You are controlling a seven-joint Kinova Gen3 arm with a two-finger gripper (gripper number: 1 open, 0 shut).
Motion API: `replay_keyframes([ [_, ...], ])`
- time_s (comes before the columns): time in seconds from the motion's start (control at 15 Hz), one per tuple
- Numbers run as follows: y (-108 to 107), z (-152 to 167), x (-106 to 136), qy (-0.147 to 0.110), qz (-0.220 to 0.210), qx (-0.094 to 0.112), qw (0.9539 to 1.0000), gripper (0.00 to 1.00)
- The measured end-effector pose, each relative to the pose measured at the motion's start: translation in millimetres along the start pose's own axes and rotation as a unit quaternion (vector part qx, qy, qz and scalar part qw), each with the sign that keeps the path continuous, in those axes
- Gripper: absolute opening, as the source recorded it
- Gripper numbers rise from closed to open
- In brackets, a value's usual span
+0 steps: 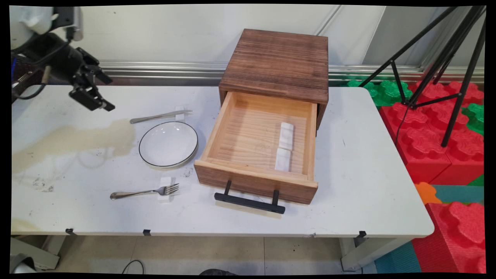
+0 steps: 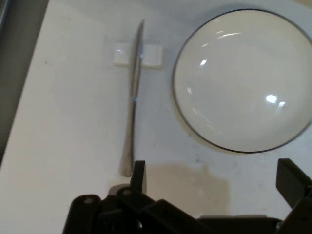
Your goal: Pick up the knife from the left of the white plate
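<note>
A robotics lab or test room, probably, not a home. A scuffed, stained white counter (image 1: 348, 186) stands against plain pale wall panels (image 1: 162, 35) with a metal rail. A black tripod (image 1: 445, 77) stands to the right on red and green interlocking foam blocks (image 1: 441, 135). Small white blocks (image 1: 165, 185) prop the cutlery, like staged props.

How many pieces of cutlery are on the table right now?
2: a knife behind the plate, its blade propped on a small white block, and a fork in front of the plate, tines on another block.
</note>
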Motion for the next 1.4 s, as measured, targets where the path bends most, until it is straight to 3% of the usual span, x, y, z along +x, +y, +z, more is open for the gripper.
replay_keyframes([
  [0.33,-34.7,37.4,15.9,-0.036,0.01,0.012,0.9992,1.0],
  [0.8,-68.5,91.7,30.9,-0.075,0.026,0.013,0.9968,1.0],
  [1.07,-85.3,126.6,43.7,-0.082,0.033,0.01,0.9961,1.0],
  [1.4,-98.9,171.0,59.2,-0.079,0.041,-0.01,0.996,1.0],
])
